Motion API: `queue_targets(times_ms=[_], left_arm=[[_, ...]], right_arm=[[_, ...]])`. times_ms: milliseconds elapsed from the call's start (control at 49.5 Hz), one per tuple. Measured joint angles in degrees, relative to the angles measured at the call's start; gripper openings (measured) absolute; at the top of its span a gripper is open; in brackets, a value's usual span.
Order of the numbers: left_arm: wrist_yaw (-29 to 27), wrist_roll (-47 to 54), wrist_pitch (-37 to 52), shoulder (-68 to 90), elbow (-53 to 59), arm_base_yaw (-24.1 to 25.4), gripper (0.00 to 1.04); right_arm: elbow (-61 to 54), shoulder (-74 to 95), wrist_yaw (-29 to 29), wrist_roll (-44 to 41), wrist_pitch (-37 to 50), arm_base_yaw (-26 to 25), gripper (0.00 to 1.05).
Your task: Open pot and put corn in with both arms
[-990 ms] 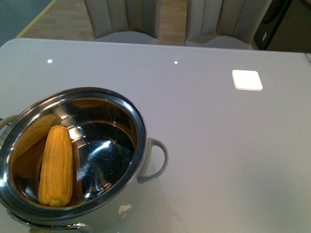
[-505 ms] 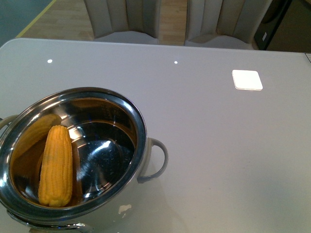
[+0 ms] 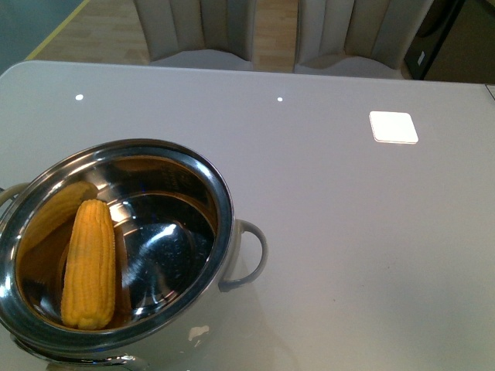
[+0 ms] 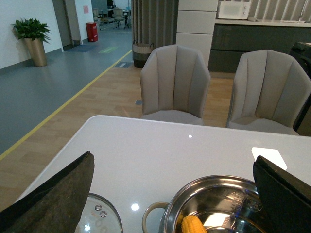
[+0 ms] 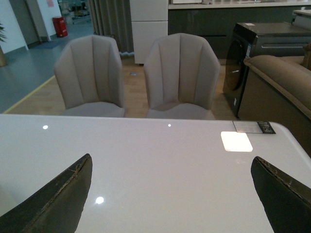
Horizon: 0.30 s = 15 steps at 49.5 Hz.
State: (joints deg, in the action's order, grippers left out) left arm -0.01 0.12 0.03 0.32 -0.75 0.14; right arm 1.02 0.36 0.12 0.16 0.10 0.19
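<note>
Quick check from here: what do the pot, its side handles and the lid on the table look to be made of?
The pot looks like polished stainless steel: its inside mirrors the corn. Its side handle looks like pale grey plastic or silicone, matte; I cannot tell which. The lid looks like clear glass with a metal rim.

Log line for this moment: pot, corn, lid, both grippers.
pot: open, on table | corn: inside pot | lid: on table beside pot | left gripper: open, empty | right gripper: open, empty
</note>
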Motion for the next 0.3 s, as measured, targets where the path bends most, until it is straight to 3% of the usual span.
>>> queue_targets(times_ms=[303], left_arm=[[0.00, 0.00, 0.00, 0.00, 0.00, 0.00, 0.98]], right_arm=[[0.00, 0.00, 0.00, 0.00, 0.00, 0.00, 0.96]])
